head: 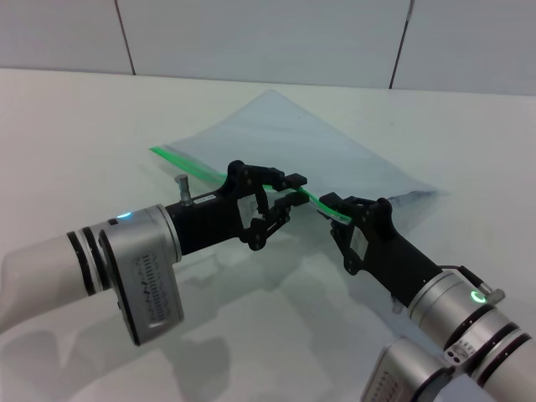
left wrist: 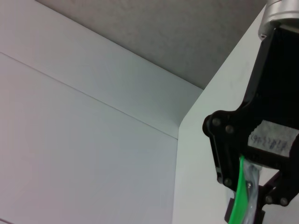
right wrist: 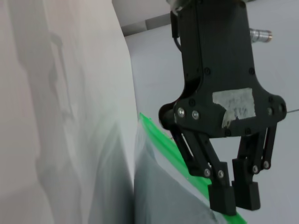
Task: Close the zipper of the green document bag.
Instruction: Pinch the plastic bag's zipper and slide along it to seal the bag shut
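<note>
White table point(head: 75, 126) is carrying the green document bag point(head: 276, 138); from the head we are pinching its zipper point(head: 180, 159) mid-strip with the left gripper point(head: 289, 194), the right gripper point(head: 339, 209) clamping the near end.

Left wrist: the left gripper's fingers are gripping green.

Right wrist: the right gripper's fingers are closed on the strip; we cannot tell the remainder.

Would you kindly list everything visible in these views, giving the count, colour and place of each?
green document bag: one, translucent pale grey-blue, lying on the table at mid-scene, its near edge lifted between the two grippers.
zipper: one, bright green strip along the bag's near long edge; both grippers are on it.
table: one, white, beneath everything.
wall: pale grey panels with dark seams, behind the table.
left gripper: one, black, on a silver arm, closed on the zipper near its middle.
right gripper: one, black, on a silver arm, closed on the zipper's end nearest the right arm.
</note>
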